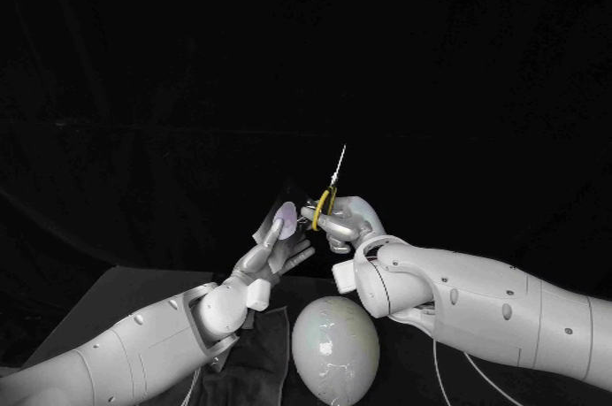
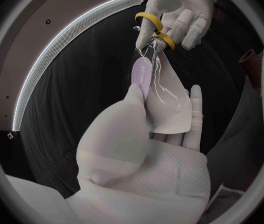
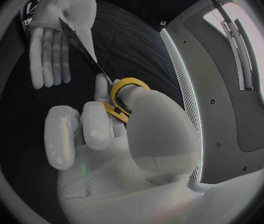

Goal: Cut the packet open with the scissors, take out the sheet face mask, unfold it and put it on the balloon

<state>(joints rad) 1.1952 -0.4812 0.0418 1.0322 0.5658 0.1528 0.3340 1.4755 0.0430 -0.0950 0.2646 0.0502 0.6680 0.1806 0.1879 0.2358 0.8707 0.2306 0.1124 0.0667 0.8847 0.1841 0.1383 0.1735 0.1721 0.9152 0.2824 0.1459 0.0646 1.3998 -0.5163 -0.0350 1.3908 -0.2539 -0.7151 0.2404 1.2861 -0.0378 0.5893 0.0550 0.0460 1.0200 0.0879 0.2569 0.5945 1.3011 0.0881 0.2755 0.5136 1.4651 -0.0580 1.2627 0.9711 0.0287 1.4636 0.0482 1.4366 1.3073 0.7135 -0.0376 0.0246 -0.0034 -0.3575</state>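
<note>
Thumb and fingers of your left hand (image 1: 273,252) are pinching the glossy, crinkled packet (image 2: 167,102) upright. Your right hand (image 1: 348,225) is gripping the scissors (image 1: 329,197) by their yellow loops, thin blades pointing up beside the packet. Below, the smooth oval balloon (image 1: 335,340) is lying on the table (image 1: 126,293).

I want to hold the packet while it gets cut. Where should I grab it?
Probably the lower end, coming from below: the packet is thin and flat, so pinch its two faces as the left hand does. The scissors are at its upper edge, so stay clear there.
</note>
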